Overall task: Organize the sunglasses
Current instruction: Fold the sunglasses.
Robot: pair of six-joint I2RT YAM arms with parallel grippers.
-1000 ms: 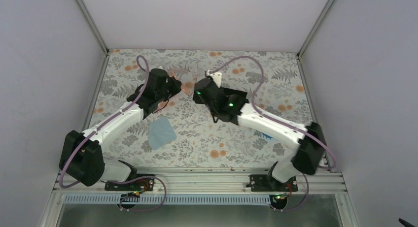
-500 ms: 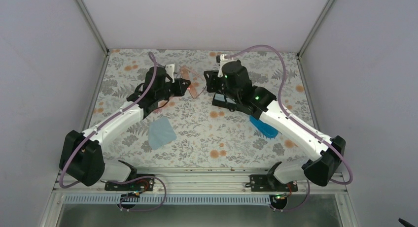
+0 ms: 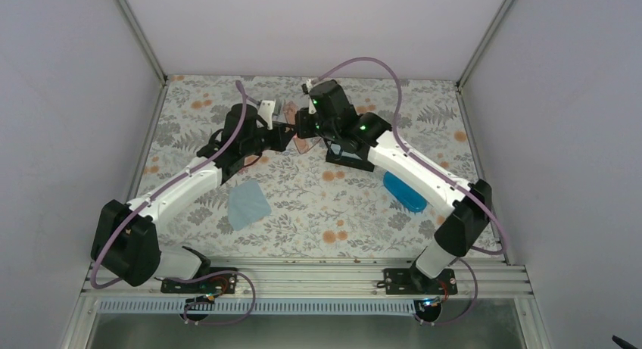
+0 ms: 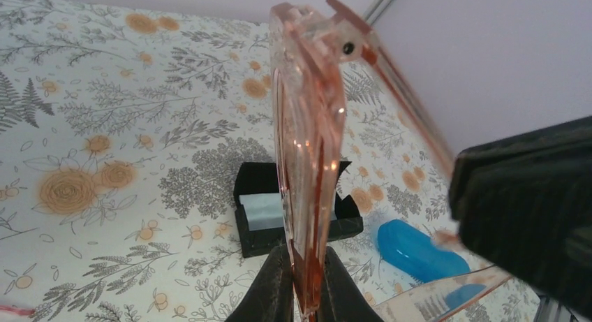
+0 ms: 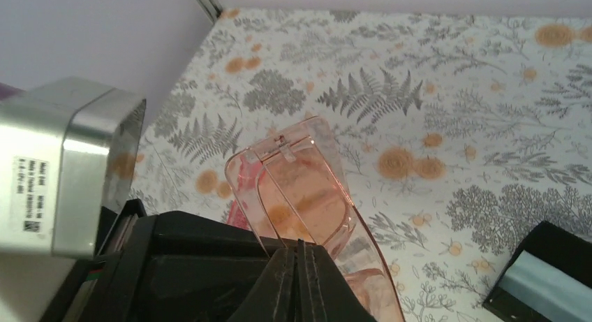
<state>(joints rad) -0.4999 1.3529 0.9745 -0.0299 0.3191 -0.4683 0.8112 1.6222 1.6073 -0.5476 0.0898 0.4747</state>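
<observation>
The sunglasses (image 3: 305, 143) hang in the air between the two arms over the back middle of the table. My left gripper (image 3: 286, 137) is shut on them. In the left wrist view the pink frame (image 4: 307, 126) stands on edge, pinched at its lower end by that gripper (image 4: 307, 269). One thin arm runs from the hinge down to the right gripper's black body (image 4: 523, 210). My right gripper (image 3: 303, 128) is shut too. In the right wrist view, its closed tips (image 5: 301, 251) meet the thin arm at the lower edge of the pink lenses (image 5: 307, 189).
An open black box (image 3: 350, 156) with a pale lining lies under the right arm. A glossy blue case (image 3: 403, 192) lies right of it. A light blue cloth (image 3: 248, 204) lies at the left front. The left wrist's silver camera block (image 5: 63, 161) is close beside the right gripper.
The right arm swung left to the sunglasses and its gripper closed from open to shut. The left arm held the glasses almost still.
</observation>
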